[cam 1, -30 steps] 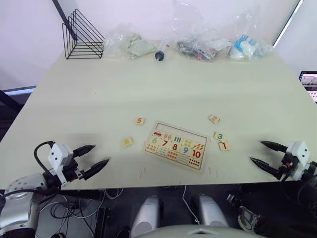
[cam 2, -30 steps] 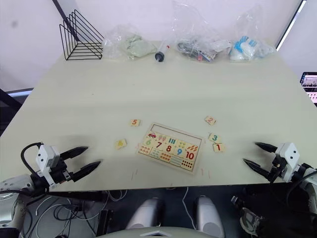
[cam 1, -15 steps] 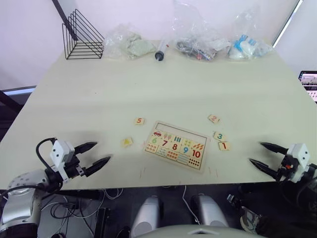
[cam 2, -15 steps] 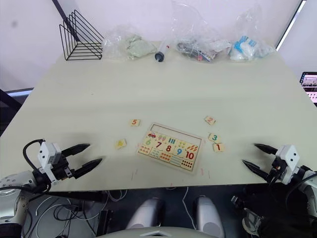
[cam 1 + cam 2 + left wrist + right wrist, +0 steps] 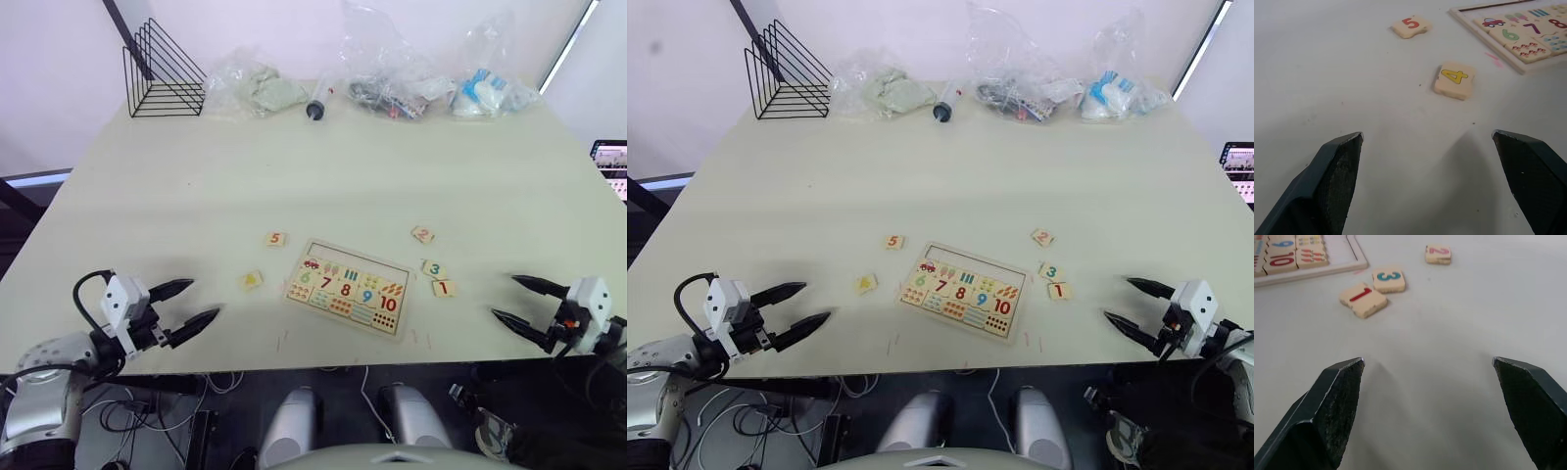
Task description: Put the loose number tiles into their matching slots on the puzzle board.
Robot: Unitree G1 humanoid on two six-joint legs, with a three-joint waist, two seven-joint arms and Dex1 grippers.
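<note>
Now the left claw (image 5: 181,304), at the lower left of the head view, gapes wide with nothing between its fingers; over the last second it has crept slightly inward and up toward the tiles. The right claw (image 5: 517,300), lower right, is just as wide open and just as empty, and has barely shifted, drifting a touch up the frame. Neither touches any tile.

Ahead of the left claw, the 4 tile (image 5: 1454,80) lies flat on the worktop (image 5: 323,166), with the 5 tile (image 5: 1410,25) farther on and the corner of the puzzle board (image 5: 347,288) off to one side. Ahead of the right claw sit the 1 tile (image 5: 1362,299) and the 3 tile (image 5: 1388,280), nearly touching each other, with the 2 tile (image 5: 1438,253) beyond them.

In the head view the board lies low in the centre of the frame, its upper row of slots (image 5: 358,260) bare. All five tiles lie around it: 5 and 4 to its left, 2, 3 and 1 to its right (none has moved in the last second).

So the task looks unstarted, with both arms only easing into reach. The likely first picks are the 4 for the left and the 1 or 3 for the right, though the closeness of that pair could make a clean pinch awkward
</note>
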